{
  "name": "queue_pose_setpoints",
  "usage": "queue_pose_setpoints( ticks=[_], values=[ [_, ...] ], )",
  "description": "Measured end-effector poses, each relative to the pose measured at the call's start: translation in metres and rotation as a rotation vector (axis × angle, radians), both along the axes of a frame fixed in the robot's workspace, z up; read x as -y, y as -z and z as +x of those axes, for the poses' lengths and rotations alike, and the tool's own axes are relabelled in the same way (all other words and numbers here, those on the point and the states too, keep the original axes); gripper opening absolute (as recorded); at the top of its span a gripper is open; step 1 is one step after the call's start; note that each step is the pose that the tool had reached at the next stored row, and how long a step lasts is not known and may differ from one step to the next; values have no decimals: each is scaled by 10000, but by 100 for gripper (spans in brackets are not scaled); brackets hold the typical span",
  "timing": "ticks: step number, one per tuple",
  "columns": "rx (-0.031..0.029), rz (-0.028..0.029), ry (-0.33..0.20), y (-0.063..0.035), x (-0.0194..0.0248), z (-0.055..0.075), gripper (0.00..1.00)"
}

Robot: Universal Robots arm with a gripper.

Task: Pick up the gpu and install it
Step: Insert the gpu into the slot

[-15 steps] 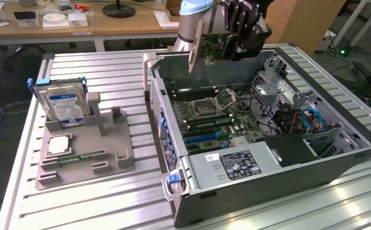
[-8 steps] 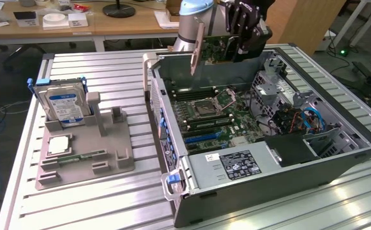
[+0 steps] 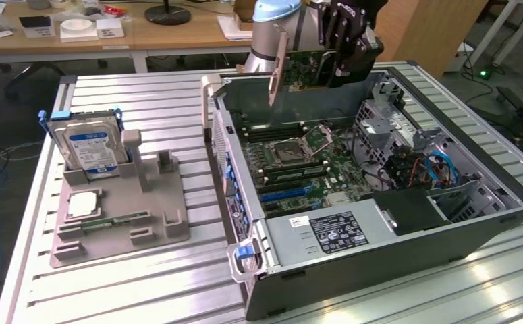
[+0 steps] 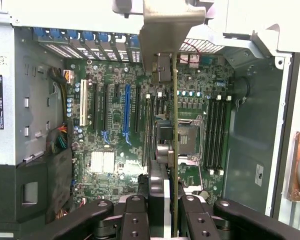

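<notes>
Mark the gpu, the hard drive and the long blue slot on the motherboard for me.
gpu (image 3: 304,66), exterior view, on its green circuit board.
hard drive (image 3: 93,150), exterior view, on its blue label.
blue slot (image 4: 126,110), wrist view, midway along its length.

Bright, even overhead light. Glare streaks the metal table (image 3: 477,277) well away from the gripper (image 4: 164,200); below it, the case (image 3: 360,270) interior is dimmer, softly shadowed.

gripper (image 3: 341,67): grips gpu (image 3: 303,66) | gpu: upright above open computer case (image 3: 351,270) | hard drive (image 3: 90,145): in stand (image 3: 153,202)
</notes>
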State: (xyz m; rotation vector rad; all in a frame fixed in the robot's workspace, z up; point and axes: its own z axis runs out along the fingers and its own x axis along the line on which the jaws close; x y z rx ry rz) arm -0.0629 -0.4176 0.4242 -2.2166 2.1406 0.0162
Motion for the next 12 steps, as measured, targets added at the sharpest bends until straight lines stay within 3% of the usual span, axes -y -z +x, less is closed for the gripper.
queue_pose_setpoints(
  ticks=[8,12],
  values=[
    [3,-4,-1,20,0,0,28],
    [42,-27,241,73,0,0,28]
  ],
)
